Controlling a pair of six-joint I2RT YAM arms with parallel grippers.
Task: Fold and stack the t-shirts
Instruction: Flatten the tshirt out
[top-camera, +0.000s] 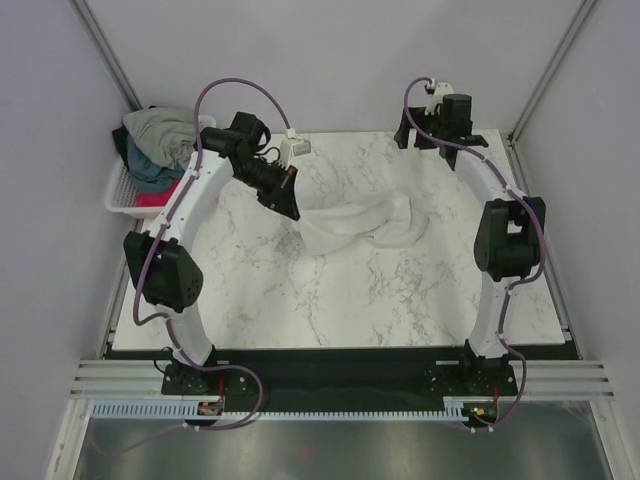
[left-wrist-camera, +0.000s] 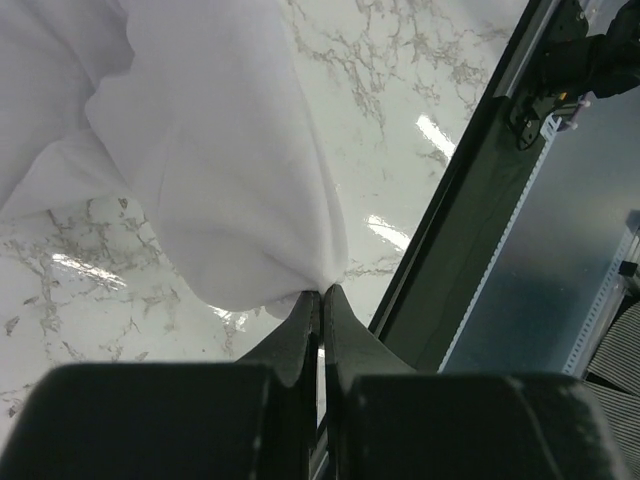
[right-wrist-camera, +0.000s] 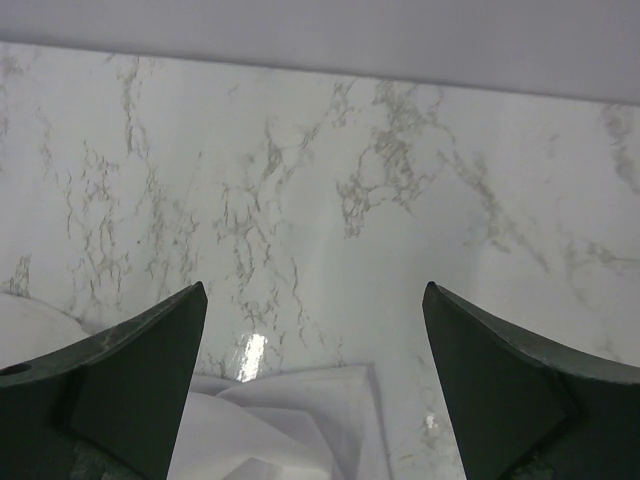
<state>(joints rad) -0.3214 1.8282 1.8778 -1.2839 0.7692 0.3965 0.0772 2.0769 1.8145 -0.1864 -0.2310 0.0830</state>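
Observation:
A plain white t-shirt (top-camera: 365, 222) lies crumpled in the middle of the marble table (top-camera: 330, 300). My left gripper (top-camera: 293, 204) is at its left end. In the left wrist view the left gripper (left-wrist-camera: 322, 294) is shut on a pinched fold of this white t-shirt (left-wrist-camera: 220, 150), which drapes away from the tips. My right gripper (top-camera: 410, 138) hovers at the back right of the table, apart from the cloth. In the right wrist view the right gripper (right-wrist-camera: 316, 290) stands wide open with nothing between its fingers, and a corner of the white t-shirt (right-wrist-camera: 290, 420) shows below it.
A white lattice basket (top-camera: 118, 196) sits off the table's back left corner. It holds a grey-green t-shirt (top-camera: 160, 126), a dark teal one (top-camera: 150, 166) and a red-pink one (top-camera: 152, 201). Grey walls close in the back and sides.

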